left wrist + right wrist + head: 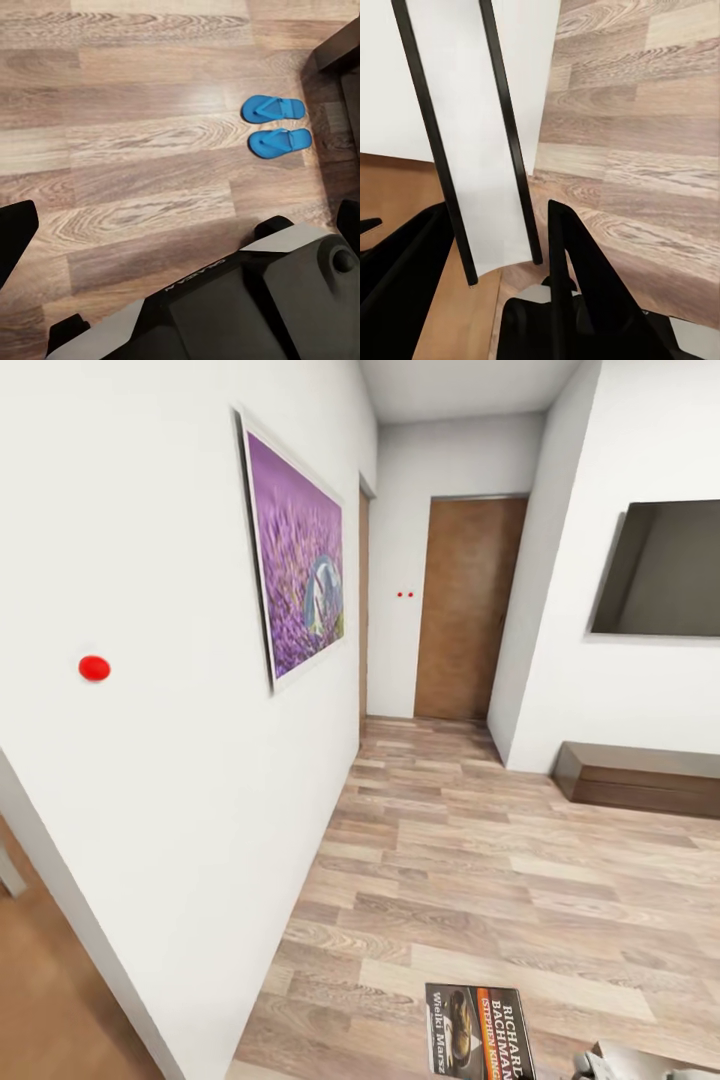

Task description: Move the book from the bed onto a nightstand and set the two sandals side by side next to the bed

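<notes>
Wood-floored hallway, right fingers (pixel 502 247) apparently clamping the book (pixel 478 1032), sandals (pixel 276 125) paired by left wrist, left fingers' spread unclear.

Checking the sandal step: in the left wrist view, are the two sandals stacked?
No, the sandals lie side by side on the wood floor.

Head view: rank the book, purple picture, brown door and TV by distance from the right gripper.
1. Book, beside the right gripper, bottom edge.
2. Purple picture, left wall.
3. TV, right wall.
4. Brown door, hallway's end.

Right gripper (pixel 502 255) clamped on book (pixel 472 135).
</notes>
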Tool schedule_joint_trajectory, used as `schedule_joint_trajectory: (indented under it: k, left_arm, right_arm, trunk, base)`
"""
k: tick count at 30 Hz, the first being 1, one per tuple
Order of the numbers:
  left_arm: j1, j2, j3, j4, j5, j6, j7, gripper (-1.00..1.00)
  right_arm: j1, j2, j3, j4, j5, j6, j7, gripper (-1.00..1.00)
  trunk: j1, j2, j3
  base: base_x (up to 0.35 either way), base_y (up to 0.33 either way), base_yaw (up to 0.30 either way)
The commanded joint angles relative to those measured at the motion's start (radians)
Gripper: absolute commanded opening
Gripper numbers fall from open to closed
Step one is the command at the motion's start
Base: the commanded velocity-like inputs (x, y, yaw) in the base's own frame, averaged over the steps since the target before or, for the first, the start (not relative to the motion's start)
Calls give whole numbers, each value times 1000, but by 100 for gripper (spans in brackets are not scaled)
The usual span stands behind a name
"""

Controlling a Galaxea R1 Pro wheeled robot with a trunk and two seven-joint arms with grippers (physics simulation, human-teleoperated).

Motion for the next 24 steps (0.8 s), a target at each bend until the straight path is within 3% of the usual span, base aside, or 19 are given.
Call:
schedule_joint_trajectory:
  k: [1, 9, 24]
  left_arm:
    - [-1, 0, -8, 2, 10, -4, -2, 100]
    - [-1, 0, -8, 2, 9, -4, -2, 100]
    - [-1, 0, -8, 2, 9, -4, -2, 100]
  right_arm:
    - [-1, 0, 1, -1, -10, 9, 3, -100]
    - [-1, 0, 1, 0, -10, 9, 3, -100]
    - [-1, 1, 1, 0, -10, 9, 3, -100]
  trunk:
    - [1, -2, -2]
    - [1, -2, -2]
    - [1, -2, -2]
  base:
    - [150, 107, 0]
    - [73, 24, 0]
    - [303, 0, 0]
